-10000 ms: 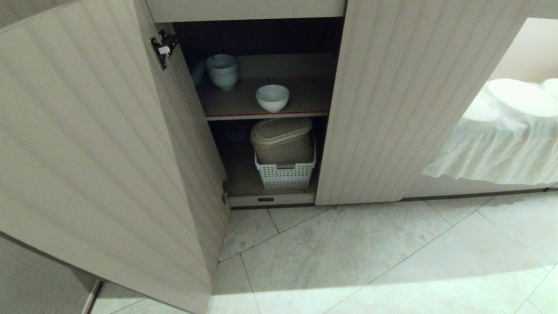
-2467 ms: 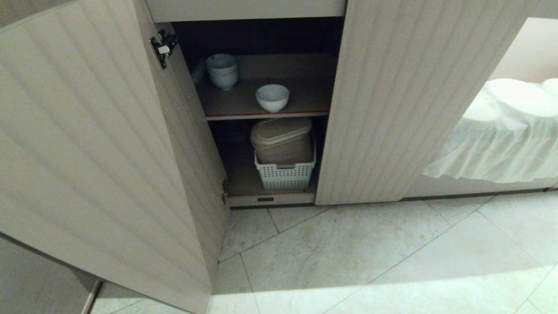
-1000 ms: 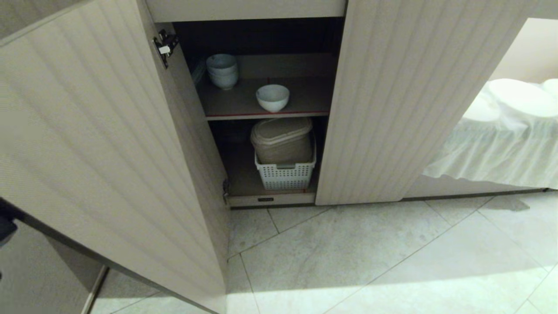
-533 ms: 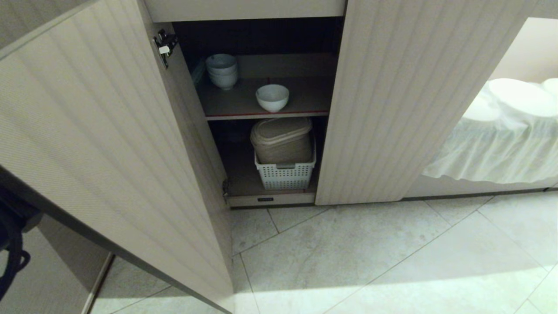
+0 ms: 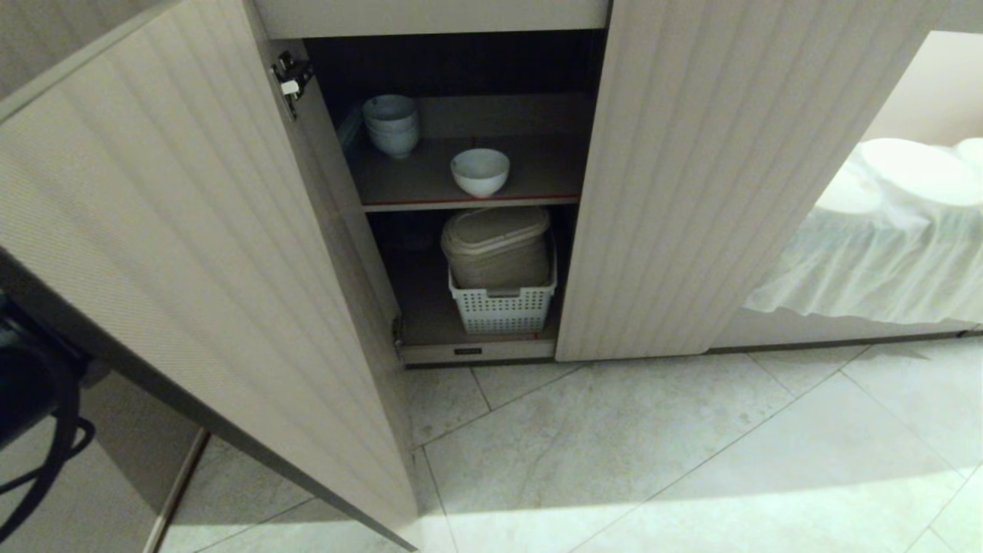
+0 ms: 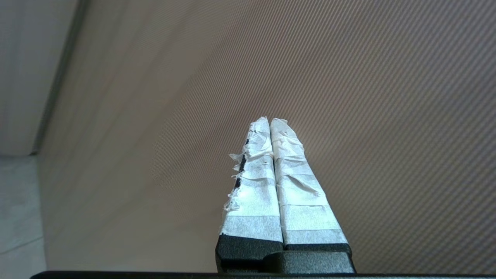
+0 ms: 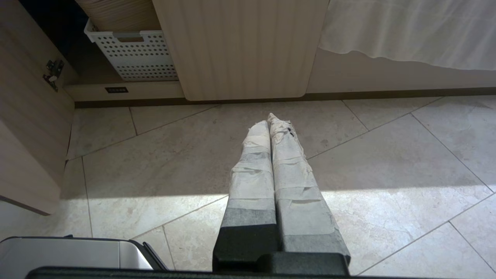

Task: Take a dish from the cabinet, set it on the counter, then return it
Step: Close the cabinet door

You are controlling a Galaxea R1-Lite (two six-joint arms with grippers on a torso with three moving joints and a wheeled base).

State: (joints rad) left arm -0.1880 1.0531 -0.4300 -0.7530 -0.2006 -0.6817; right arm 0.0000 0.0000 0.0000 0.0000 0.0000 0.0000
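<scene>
Left gripper (image 6: 270,121), taped fingers pressed together and empty, faces the cabinet (image 5: 714,153) door's back at the head view's 8 o'clock. Right gripper (image 7: 271,118), likewise closed, hangs over floor. Farther in, toward 2 o'clock of the left arm, the dish (image 5: 480,171) stands on the upper shelf.

The left gripper (image 6: 270,121) has its two fingers pressed tight together, both wrapped in white tape that is torn at the edges. Close behind its tips is a big flat beige door panel (image 6: 348,77). A bit of pale floor (image 6: 17,217) shows beside the panel.
</scene>
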